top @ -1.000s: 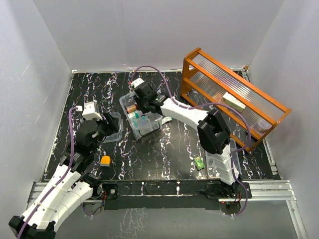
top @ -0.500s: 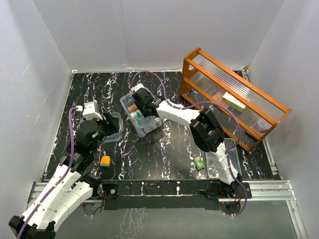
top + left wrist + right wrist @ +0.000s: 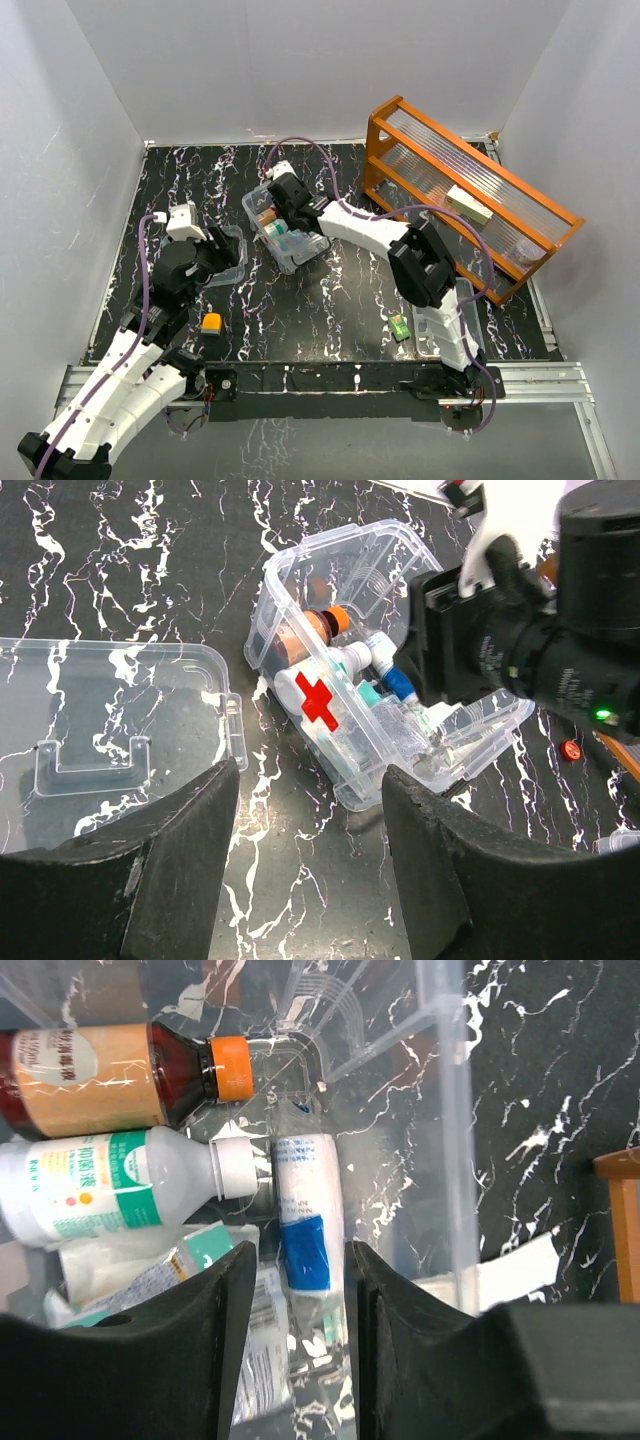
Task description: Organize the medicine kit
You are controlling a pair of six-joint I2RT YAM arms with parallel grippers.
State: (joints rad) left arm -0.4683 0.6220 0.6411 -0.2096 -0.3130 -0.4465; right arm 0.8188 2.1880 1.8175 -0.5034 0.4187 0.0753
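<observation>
The medicine kit [image 3: 350, 555] sits open mid-table with 2 bottles [image 3: 90, 1075] and a roll [image 3: 305, 1210] inside. The right gripper [image 3: 298, 1260] hangs over them, jaws parted and empty. The left gripper [image 3: 308, 780] is loose too. The lid [image 3: 110, 730] lies off, and I'd say the orange item [image 3: 211, 322] and green item [image 3: 400, 327] still need packing.

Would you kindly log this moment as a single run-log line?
right tool: open over blue-banded tube in box | left tool: open, empty, facing box | box: uncovered, bottles inside
</observation>
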